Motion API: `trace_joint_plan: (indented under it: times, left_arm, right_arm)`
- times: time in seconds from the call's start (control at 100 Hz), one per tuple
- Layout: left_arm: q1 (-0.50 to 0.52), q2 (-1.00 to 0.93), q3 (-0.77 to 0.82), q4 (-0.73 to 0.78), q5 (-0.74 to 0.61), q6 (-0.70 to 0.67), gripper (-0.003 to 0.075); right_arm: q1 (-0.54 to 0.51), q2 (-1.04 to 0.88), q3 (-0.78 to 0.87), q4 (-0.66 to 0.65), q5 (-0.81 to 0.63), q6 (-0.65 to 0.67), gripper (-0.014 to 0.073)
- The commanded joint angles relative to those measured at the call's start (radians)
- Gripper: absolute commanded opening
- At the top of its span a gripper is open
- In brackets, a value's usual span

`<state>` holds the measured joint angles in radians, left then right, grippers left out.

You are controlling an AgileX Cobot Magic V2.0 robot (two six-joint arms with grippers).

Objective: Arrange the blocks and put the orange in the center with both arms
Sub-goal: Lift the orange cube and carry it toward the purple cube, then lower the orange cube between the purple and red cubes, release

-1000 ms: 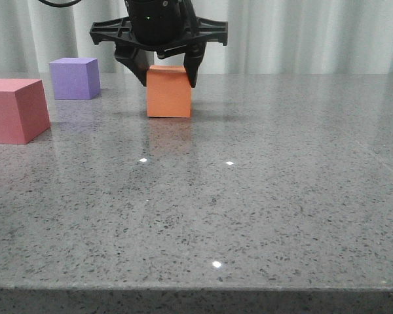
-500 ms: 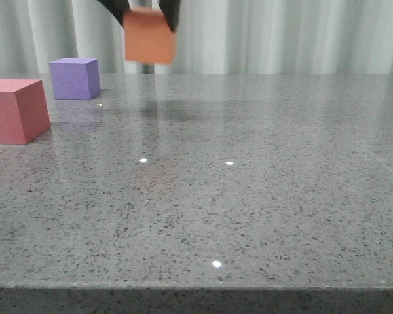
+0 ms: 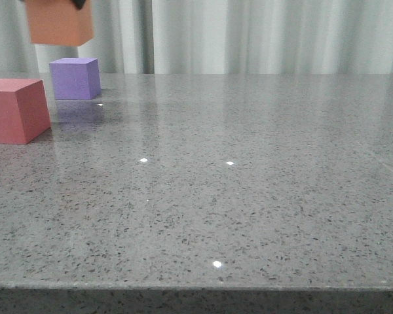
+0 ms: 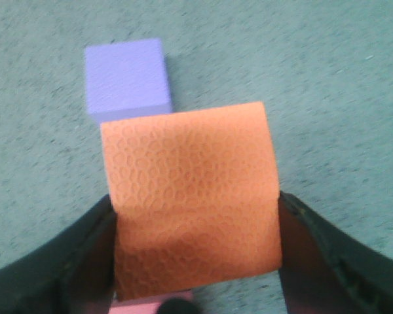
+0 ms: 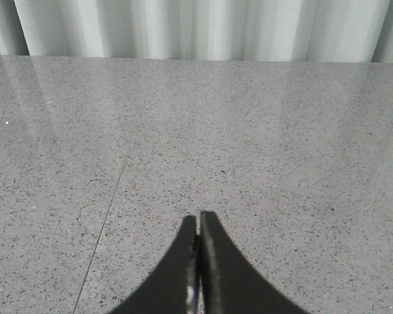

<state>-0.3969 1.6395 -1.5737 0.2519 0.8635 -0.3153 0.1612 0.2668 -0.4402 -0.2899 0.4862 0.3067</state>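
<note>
The orange cube (image 3: 59,23) hangs in the air at the top left of the front view, above and between the purple cube (image 3: 75,78) and the pinkish-red cube (image 3: 16,110). My left gripper (image 4: 195,226) is shut on the orange cube (image 4: 191,203); its black fingers (image 4: 318,252) press both sides. In the left wrist view the purple cube (image 4: 126,78) lies beyond it and a sliver of the pinkish-red cube (image 4: 144,307) shows under it. My right gripper (image 5: 198,219) is shut and empty over bare table.
The grey speckled table (image 3: 249,183) stretches to a front edge near the bottom of the front view. Pale curtains (image 3: 268,36) hang behind the table. A thin seam (image 5: 105,226) runs across the tabletop in the right wrist view.
My left gripper has lifted the orange cube off the table from the middle back and carried it up and to the left, over the other two cubes.
</note>
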Motion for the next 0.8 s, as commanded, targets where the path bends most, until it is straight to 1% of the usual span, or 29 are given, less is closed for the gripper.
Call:
trace_joint_plan:
  times: [0.0,0.15,0.3,0.44,0.6,0.79]
  left_arm:
    - [0.044,-0.060,0.021,-0.044,-0.097,0.064,0.0312]
    - [0.126,-0.060,0.074,-0.158,-0.152,0.177,0.0312]
    - [0.179,-0.060,0.104,-0.178,-0.200,0.194,0.0312]
    - [0.186,-0.043,0.107,-0.177,-0.212,0.207,0.0312]
    - [0.186,-0.006,0.107,-0.252,-0.216,0.249,0.0312]
    - [0.186,0.032,0.107,-0.252,-0.236,0.249,0.0312]
  right_arm:
    - [-0.005,0.008,-0.024,-0.027,-0.082,-0.007,-0.0068]
    - [-0.005,0.008,-0.024,-0.027,-0.082,-0.007,-0.0068]
    - [-0.005,0.008,-0.024,-0.027,-0.082,-0.007,-0.0068]
    - [-0.005,0.008,-0.024,-0.027,-0.082,-0.007,-0.0068]
    - [-0.005,0.008,-0.024,-0.027,-0.082,-0.007,-0.0068]
    - [-0.005,0.008,-0.024,-0.027,-0.082,-0.007,-0.0068]
